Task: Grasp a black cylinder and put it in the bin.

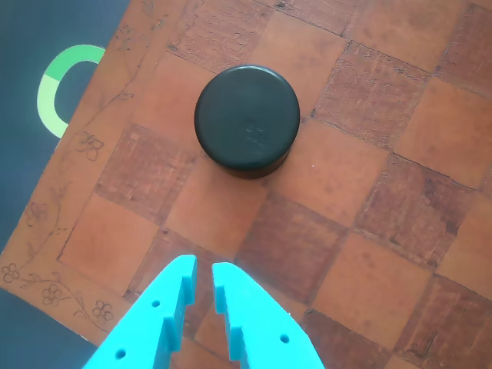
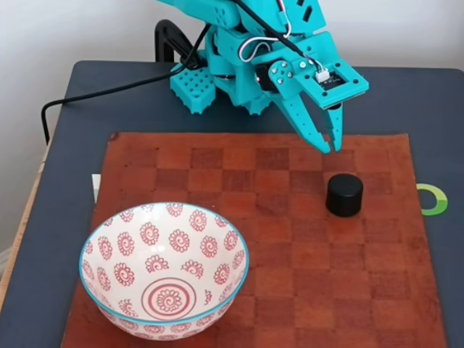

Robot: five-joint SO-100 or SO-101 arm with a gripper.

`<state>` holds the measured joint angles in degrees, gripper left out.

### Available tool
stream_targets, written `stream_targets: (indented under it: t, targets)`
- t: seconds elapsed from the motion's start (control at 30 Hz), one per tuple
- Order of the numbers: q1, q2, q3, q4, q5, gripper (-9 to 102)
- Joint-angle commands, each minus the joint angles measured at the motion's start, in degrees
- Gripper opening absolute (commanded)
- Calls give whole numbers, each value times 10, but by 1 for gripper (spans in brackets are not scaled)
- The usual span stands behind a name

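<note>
black cylinder (image 2: 344, 194) on checkered mat (image 2: 290, 290), bin (image 2: 164, 270) well apart

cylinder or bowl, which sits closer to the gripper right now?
The black cylinder. It stands on the checkered mat just below the gripper in the fixed view; the patterned bowl sits far off at the mat's lower left.

In the fixed view, bare checkered leather mat (image 2: 290, 290) all around the black cylinder (image 2: 344, 194), open on its left, right, near and far sides, with only air between it and the gripper (image 2: 332, 143) poised above its far side. Well off to the near left, blocked by the patterned bowl (image 2: 109, 232); green ring (image 2: 433, 199) flat at the right edge.
</note>
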<state>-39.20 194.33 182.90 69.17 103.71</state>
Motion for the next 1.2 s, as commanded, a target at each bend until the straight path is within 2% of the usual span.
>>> stream_targets:
  t: [0.0, 1.17]
  targets:
    - [2, 29, -3, -8, 0, 1]
    - [-4, 25, -59, 1, -2, 1]
